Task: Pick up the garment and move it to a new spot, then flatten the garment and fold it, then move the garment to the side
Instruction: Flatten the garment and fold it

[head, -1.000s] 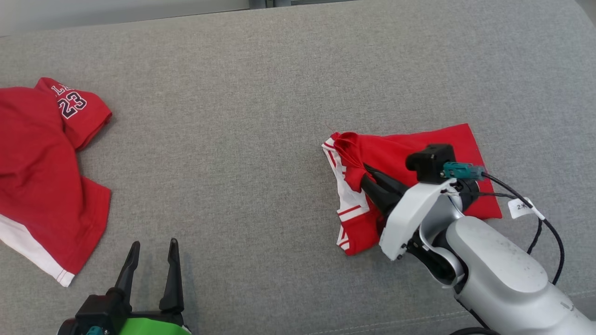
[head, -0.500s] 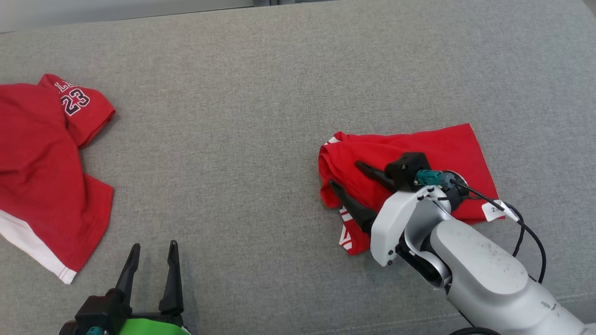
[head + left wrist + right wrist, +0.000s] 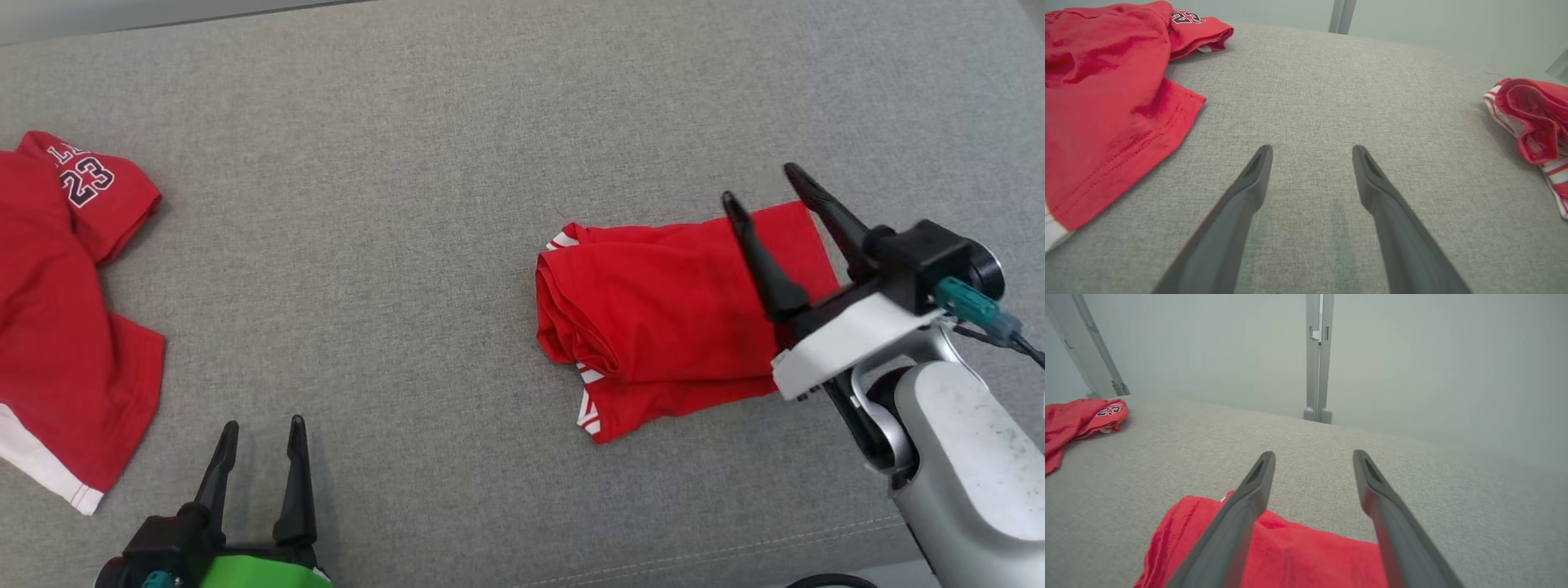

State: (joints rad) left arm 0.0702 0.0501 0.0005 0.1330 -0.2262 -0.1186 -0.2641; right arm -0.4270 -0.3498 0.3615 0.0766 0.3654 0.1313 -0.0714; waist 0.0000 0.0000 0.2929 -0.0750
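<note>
Above the folded garment's (image 3: 661, 318) right edge, the right gripper (image 3: 758, 182) hangs spread and empty. A second ago it pinched the cloth; it has since let go and drawn back. The fold looks done, and moving it aside remains. The left gripper (image 3: 263, 421) is spread and idle. Two grippers; two red garments on the grey cushion (image 3: 424, 204), the other a numbered jersey (image 3: 57, 327) far left.

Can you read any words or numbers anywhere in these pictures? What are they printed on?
"23": dark numerals edged in white, on the sleeve of the red shirt lying at the robot's left.
"LL": the letters that show above that number; the rest of the word is lost in the fold.
Folded red garment: white stripes at its edge, no writing to be seen.
</note>
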